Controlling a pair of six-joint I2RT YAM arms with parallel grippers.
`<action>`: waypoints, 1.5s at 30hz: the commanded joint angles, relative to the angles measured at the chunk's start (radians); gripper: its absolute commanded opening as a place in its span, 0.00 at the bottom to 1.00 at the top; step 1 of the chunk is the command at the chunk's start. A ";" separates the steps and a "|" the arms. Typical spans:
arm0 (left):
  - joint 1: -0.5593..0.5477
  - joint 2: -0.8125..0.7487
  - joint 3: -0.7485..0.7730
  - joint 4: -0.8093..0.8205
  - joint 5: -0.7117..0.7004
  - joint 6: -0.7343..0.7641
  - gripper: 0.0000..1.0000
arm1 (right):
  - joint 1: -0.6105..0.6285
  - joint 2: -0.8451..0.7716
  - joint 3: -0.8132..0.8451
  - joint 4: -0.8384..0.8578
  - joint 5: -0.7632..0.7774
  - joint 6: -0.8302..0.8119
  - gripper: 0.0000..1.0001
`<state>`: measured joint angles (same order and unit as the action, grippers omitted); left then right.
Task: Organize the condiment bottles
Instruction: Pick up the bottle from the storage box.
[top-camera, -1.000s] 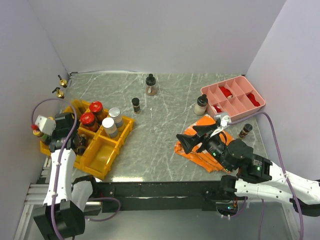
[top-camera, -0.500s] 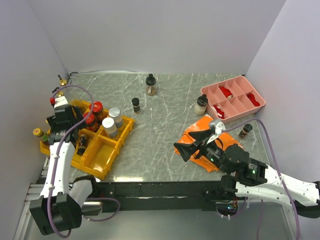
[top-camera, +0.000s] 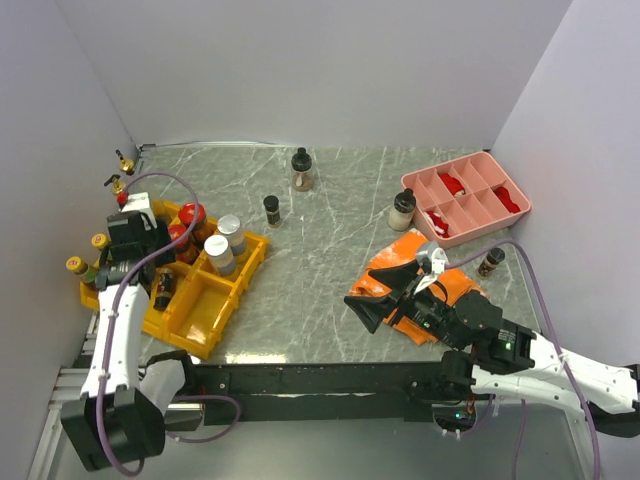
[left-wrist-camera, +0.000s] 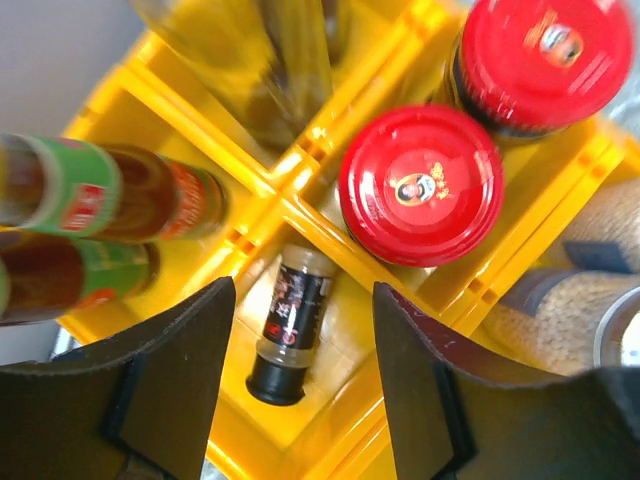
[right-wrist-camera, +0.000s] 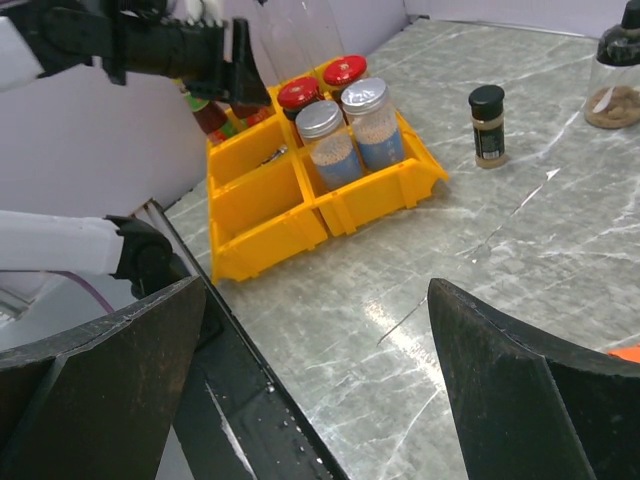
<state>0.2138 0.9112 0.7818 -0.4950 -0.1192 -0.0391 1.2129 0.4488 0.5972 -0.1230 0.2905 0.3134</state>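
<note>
My left gripper (top-camera: 140, 268) is open and empty above the yellow bins (top-camera: 205, 320). In the left wrist view its jaws (left-wrist-camera: 300, 300) straddle, from above, a small black-capped bottle (left-wrist-camera: 290, 325) lying in one compartment. Two red-lid jars (left-wrist-camera: 420, 185) (top-camera: 192, 213) and two pale-lid jars (top-camera: 217, 250) stand in neighbouring compartments. Green-labelled bottles (left-wrist-camera: 110, 190) stand at the bins' left. On the table stand a small black-capped bottle (top-camera: 272, 208), a round black-topped jar (top-camera: 302, 170), a black-lid bottle (top-camera: 402, 209) and a small dark bottle (top-camera: 490, 261). My right gripper (top-camera: 372, 295) is open and empty, above the table.
A pink divided tray (top-camera: 470, 235) with red items sits at the back right. Orange packets (top-camera: 410, 250) lie under my right arm. Two gold-spout bottles (top-camera: 124, 160) stand in the back left corner. Yellow-topped bottles (top-camera: 76, 266) stand by the left wall.
My left gripper has turned and shifted slightly above the bins. My right gripper has shifted slightly towards the near edge, still open.
</note>
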 joint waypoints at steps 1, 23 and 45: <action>0.004 0.055 0.065 -0.017 0.043 0.027 0.62 | -0.004 -0.027 0.006 0.031 -0.004 -0.005 1.00; 0.028 0.288 0.415 -0.464 -0.050 -0.565 0.57 | -0.006 -0.002 0.003 0.040 0.022 -0.020 1.00; 0.042 0.285 0.369 -0.746 -0.317 -1.486 0.52 | -0.004 0.240 0.180 -0.055 0.038 -0.004 1.00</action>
<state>0.2558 1.2419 1.1549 -1.2144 -0.4854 -1.3781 1.2129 0.6327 0.6899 -0.1566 0.3214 0.3069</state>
